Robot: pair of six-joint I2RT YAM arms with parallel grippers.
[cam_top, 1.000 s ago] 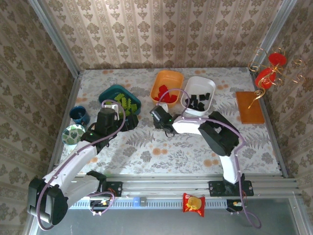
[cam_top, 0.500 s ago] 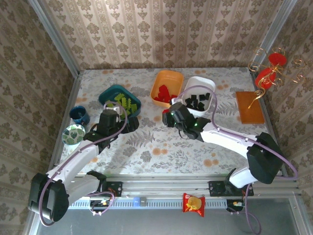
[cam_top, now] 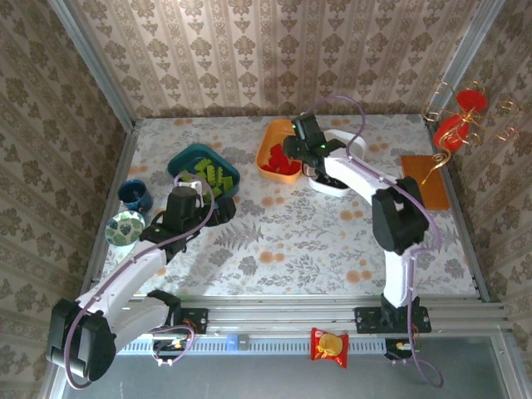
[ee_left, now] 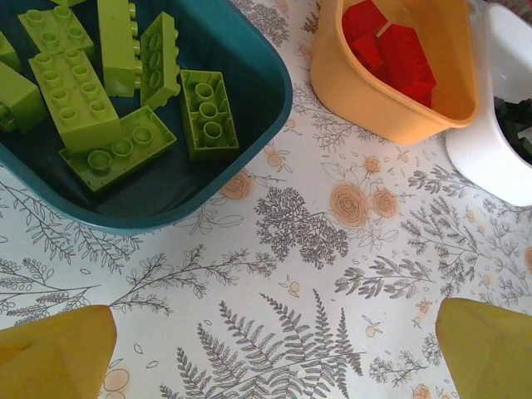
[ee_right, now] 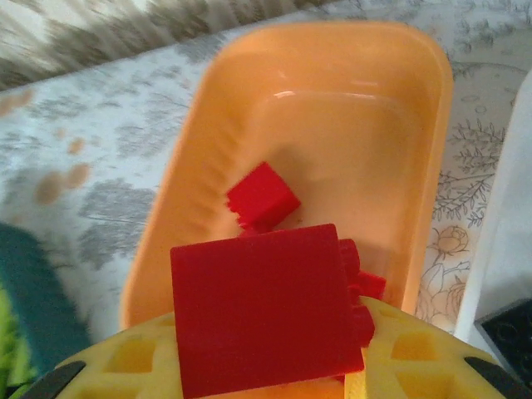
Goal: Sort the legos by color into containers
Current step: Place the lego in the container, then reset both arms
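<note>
Red lego (ee_right: 266, 320) in right pincer (ee_right: 270, 366), studs toward white tub (ee_right: 499, 249)

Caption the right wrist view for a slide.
Right jaws hold a red brick above the orange tub, more red bricks inside.

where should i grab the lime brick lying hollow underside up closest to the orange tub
Probably across its two long sides, coming straight down from above. The lime brick lies flat, hollow underside up, on the floor of the dark teal tub, so its smooth long walls stand upright. Bare floor shows on the orange tub's side; neighbouring bricks sit close on the other, leaving little room.
</note>
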